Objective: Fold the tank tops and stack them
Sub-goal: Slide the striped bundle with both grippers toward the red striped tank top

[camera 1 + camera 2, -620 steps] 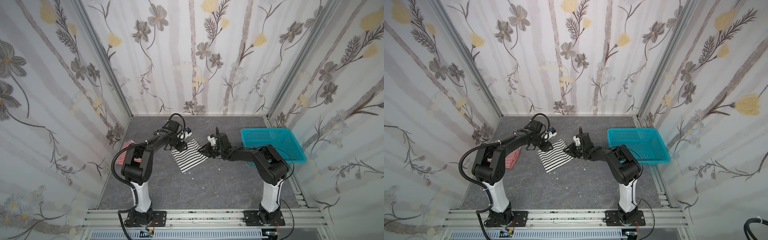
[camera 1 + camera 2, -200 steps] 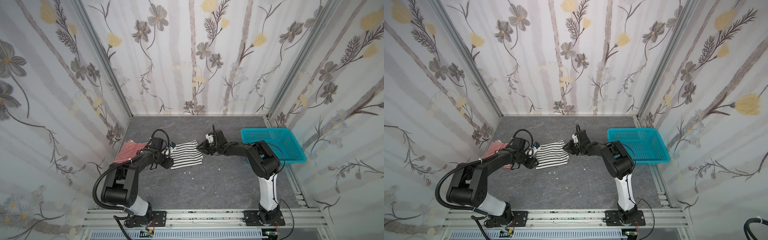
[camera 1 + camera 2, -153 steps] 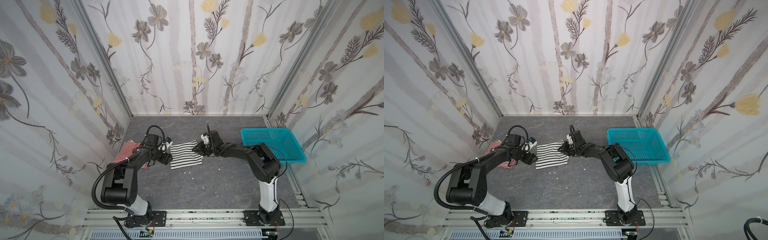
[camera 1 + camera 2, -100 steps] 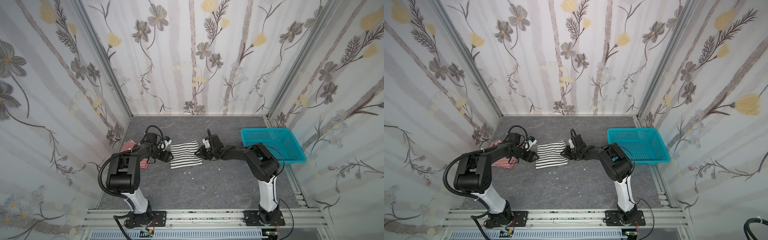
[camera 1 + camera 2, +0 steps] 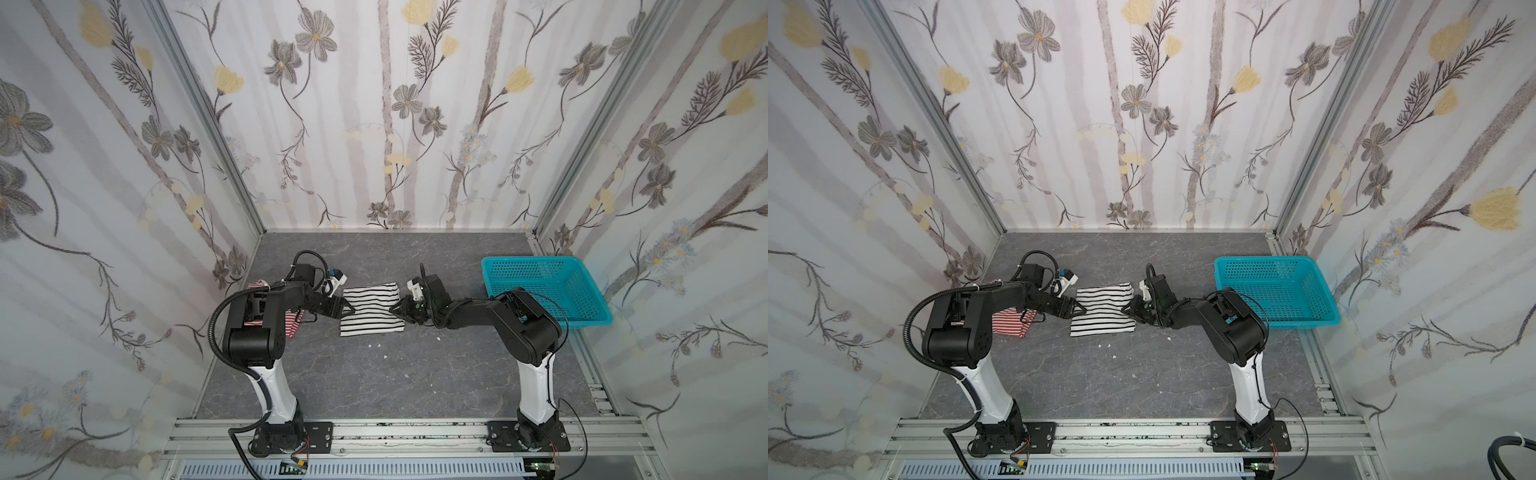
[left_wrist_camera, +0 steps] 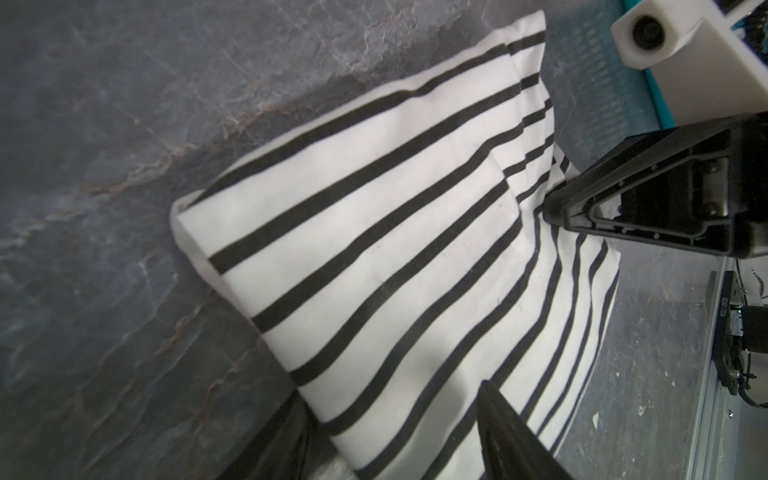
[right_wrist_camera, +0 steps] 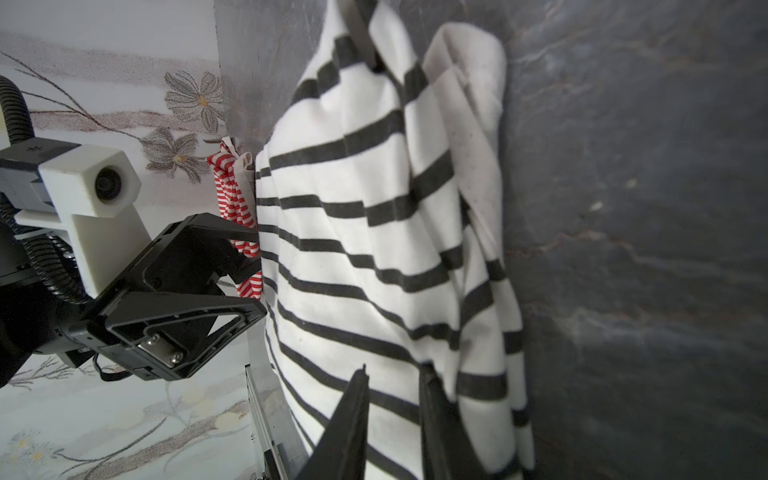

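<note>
Right gripper (image 5: 397, 309) clamped on black-and-white top (image 5: 371, 311) (red-striped top (image 5: 291, 326) beside); left gripper (image 5: 348, 308) apart.

Tank top (image 5: 371, 309) centre, second tank top (image 5: 291, 327) left, basket (image 5: 532, 260) right.

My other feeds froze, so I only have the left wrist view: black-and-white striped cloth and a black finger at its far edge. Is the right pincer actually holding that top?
Observer: In the right wrist view the right pincer has its jaws close together with a fold of the black-and-white top between them, so it looks held.
Operator: Where is the red-striped top?
Observer: The red-and-white top lies left of it, partly under the left arm; a top view shows a gap between the two tops.
Operator: Anything in the basket?
Observer: No clothes show inside the turquoise basket in both top views.
</note>
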Controlling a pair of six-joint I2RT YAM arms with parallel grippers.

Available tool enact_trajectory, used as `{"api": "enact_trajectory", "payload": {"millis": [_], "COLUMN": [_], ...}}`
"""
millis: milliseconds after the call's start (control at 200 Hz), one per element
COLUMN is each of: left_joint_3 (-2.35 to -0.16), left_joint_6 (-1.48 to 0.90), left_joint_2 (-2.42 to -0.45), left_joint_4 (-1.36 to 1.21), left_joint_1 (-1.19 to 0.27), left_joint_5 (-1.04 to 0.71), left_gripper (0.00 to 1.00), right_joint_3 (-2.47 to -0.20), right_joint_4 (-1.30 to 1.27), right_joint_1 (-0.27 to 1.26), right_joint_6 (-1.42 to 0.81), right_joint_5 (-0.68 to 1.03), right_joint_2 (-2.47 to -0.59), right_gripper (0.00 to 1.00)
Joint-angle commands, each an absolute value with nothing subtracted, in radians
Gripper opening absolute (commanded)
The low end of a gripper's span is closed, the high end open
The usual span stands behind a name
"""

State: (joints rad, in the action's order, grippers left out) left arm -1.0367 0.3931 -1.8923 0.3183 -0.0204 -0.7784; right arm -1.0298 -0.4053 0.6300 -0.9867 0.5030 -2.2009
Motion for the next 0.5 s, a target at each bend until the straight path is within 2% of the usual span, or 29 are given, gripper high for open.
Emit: {"api": "enact_trajectory", "payload": {"millis": [0, 100, 255, 400, 495], "left_joint_3": [-1.037, -1.045, -1.066, -1.084, -1.100], "left_joint_6": [0.370, 0.364, 0.347, 0.317, 0.300], "left_joint_2": [-1.932, -1.949, -1.974, -1.998, -2.016], "left_joint_4": [0.399, 0.400, 0.400, 0.399, 0.400], "left_joint_1": [-0.021, -0.021, -0.020, -0.020, -0.021], "left_joint_5": [-0.692, -0.712, -0.754, -0.821, -0.847], "left_gripper": [0.62, 0.58, 0.42, 0.36, 0.22], "right_joint_3": [-1.013, -1.005, -0.993, -0.981, -0.976], "right_joint_4": [-0.340, -0.351, -0.379, -0.398, -0.405], "right_joint_1": [0.635, 0.639, 0.648, 0.657, 0.658], "right_joint_6": [-1.016, -1.024, -1.043, -1.055, -1.061], "right_joint_5": [0.485, 0.485, 0.488, 0.485, 0.485], "right_joint_2": [-2.205, -2.206, -2.205, -2.198, -2.194], "right_gripper": [0.25, 0.25, 0.25, 0.25, 0.25]}}
